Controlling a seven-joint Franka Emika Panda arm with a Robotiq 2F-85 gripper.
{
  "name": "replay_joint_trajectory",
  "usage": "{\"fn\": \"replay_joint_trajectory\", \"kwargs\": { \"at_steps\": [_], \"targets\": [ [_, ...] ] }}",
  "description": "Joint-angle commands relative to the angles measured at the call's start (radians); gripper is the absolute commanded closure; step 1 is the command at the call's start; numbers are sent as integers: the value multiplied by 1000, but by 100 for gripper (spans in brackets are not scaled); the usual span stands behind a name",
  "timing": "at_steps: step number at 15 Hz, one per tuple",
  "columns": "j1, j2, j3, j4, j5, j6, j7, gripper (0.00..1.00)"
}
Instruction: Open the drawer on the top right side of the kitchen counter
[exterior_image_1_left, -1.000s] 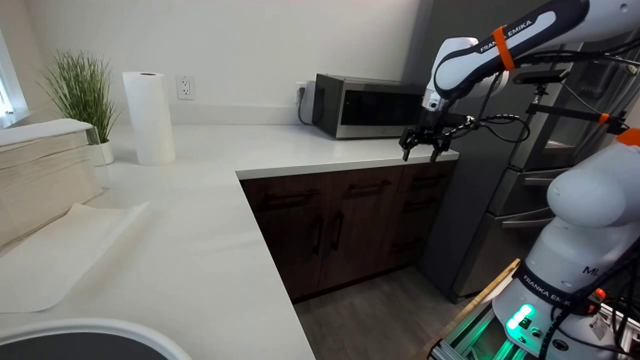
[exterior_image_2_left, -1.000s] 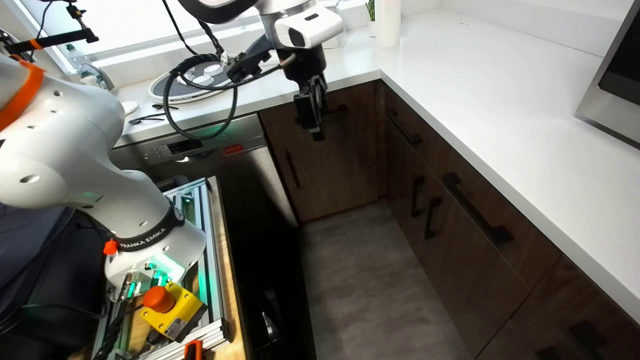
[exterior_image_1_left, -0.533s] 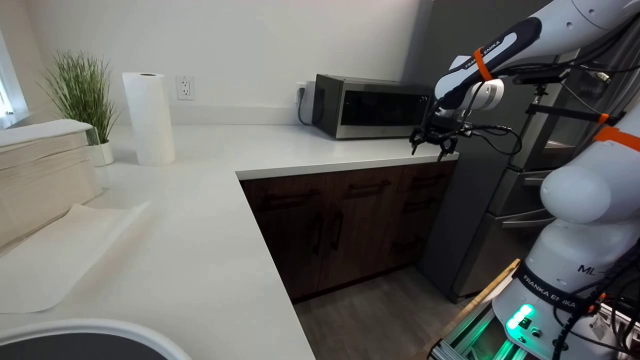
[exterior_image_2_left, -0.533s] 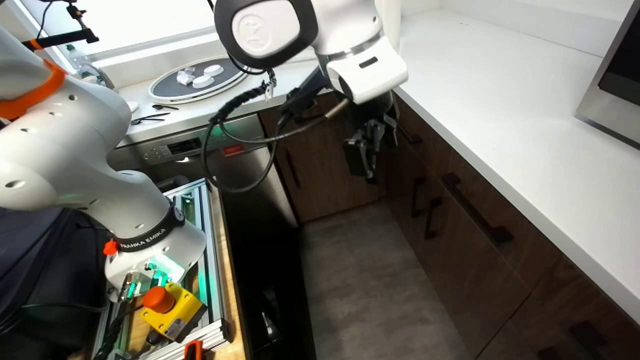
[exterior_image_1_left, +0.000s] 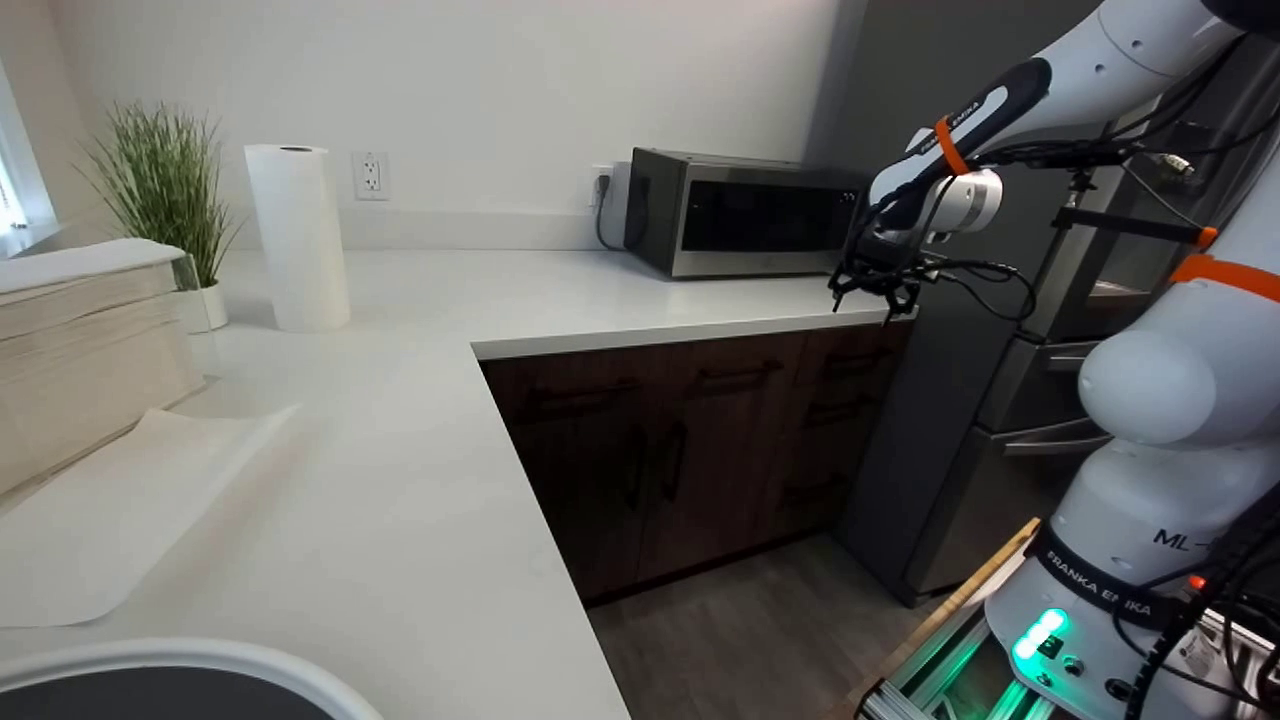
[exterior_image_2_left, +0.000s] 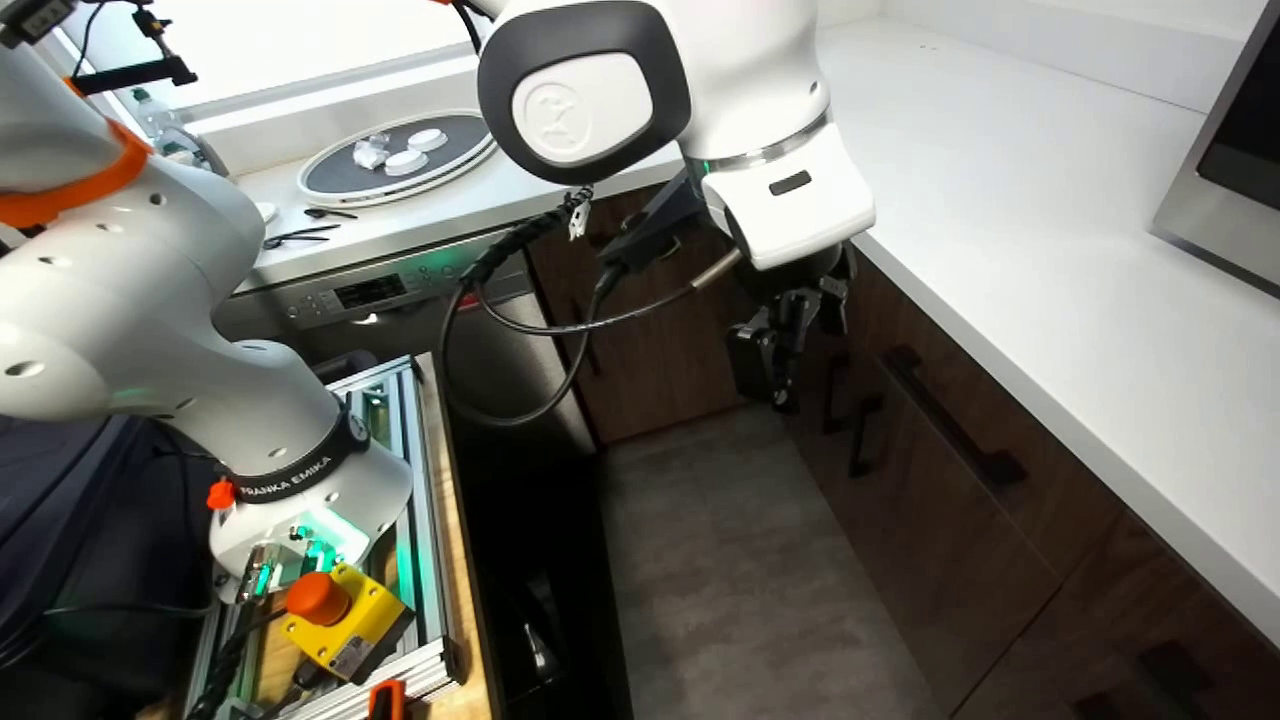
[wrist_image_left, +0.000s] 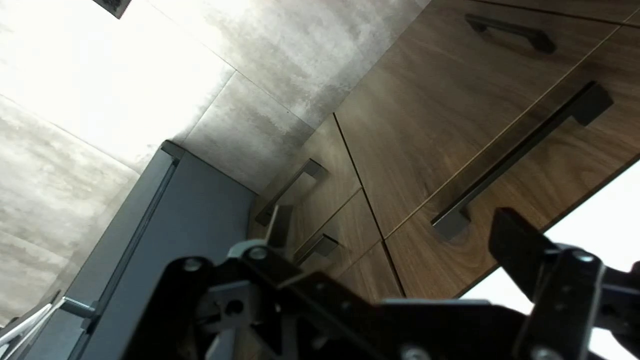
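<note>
The drawer (exterior_image_1_left: 858, 362) is shut, a dark brown front with a dark bar handle, at the top right of the cabinets by the fridge. Its front also shows at the lower right of an exterior view (exterior_image_2_left: 1150, 595). In the wrist view, only part of its front (wrist_image_left: 367, 275) shows; the gripper hides its handle. The white kitchen counter (exterior_image_1_left: 400, 480) runs above it, also in an exterior view (exterior_image_2_left: 1050, 230) and the wrist view (wrist_image_left: 590, 220). My gripper (exterior_image_1_left: 863, 308) is open and empty, fingers pointing down, in front of the cabinets (exterior_image_2_left: 808, 355), apart from the handles (wrist_image_left: 397, 240).
A wider drawer with a long handle (exterior_image_2_left: 950, 420) sits left of the drawer. A microwave (exterior_image_1_left: 760, 215) stands on the counter above. The grey fridge (exterior_image_1_left: 890, 440) borders the cabinets. A paper towel roll (exterior_image_1_left: 298, 240) and a plant (exterior_image_1_left: 165, 190) stand farther left.
The arm has moved right in one exterior view, and down and nearer the cabinet run with the drawers. The gripper has tilted and stays open. The drawer has not moved.
</note>
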Motion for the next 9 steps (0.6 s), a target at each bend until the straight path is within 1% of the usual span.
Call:
{"fn": "replay_joint_trajectory", "kwargs": {
  "at_steps": [1,2,3,6,9],
  "targets": [
    [19,98,-32,53,-87,74,173,0],
    [16,144,-43,86,-114,97,253,0],
    [21,179,-59,112,-124,120,301,0],
    [57,328,-125,252,-91,126,417,0],
    [86,490,-177,422,-15,97,469,0]
  ]
}}
